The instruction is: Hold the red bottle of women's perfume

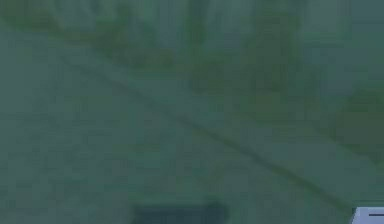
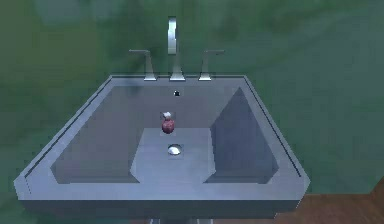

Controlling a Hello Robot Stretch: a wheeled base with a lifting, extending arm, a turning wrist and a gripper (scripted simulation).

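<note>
Perfume bottle, small, red and round-bodied with a paler cap, upright on the flat floor of the grey-blue square ceramic sink, about midway between its side walls, just on the back-rim side of the round silver drain and well short of the tall chrome faucet on the back rim. Long axis vertical, so probably best taken from the side or from above. Direction from gripper to bottle: cannot tell; same for the state of its fingers. Likely calls for a reach out over the front rim, then down into the basin. Plain green wall ahead.
</note>
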